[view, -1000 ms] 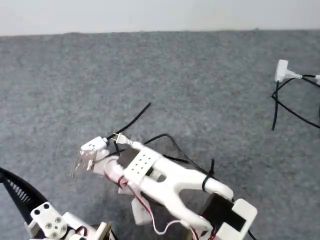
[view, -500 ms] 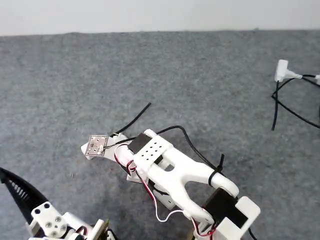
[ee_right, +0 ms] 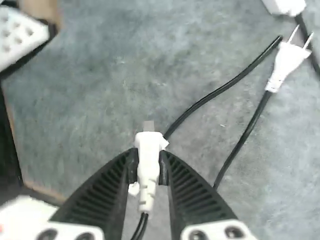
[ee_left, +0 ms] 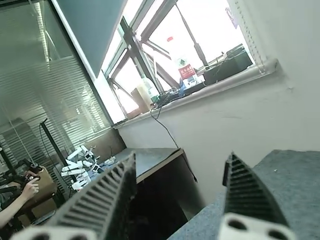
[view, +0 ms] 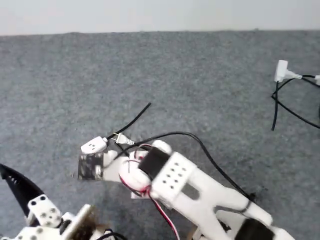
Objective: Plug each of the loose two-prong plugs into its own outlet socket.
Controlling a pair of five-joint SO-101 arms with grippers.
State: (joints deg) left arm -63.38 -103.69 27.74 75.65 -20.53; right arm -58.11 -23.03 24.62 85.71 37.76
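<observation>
In the right wrist view my right gripper [ee_right: 148, 167] is shut on a white plug [ee_right: 148, 155], its black cable trailing back between the fingers. A second white two-prong plug [ee_right: 286, 56] lies loose on the grey carpet farther off, beside a white socket [ee_right: 283, 5]. From above, the right gripper [view: 91, 166] sits just in front of a white outlet socket [view: 94, 145], with the loose plug [view: 122, 139] to that socket's right. My left gripper [ee_left: 175, 197] is open, holds nothing and points up at a wall and window; its arm [view: 44, 215] is at the front left.
Another white socket [view: 282, 70] with black cables [view: 280, 107] lies at the far right of the carpet. A black cable [view: 134, 119] runs to the front right from the middle plug. The left arm's white body [ee_right: 20, 32] is close to the right gripper.
The right arm has rolled its wrist and raised the gripper with the plug. The left arm has shifted slightly.
</observation>
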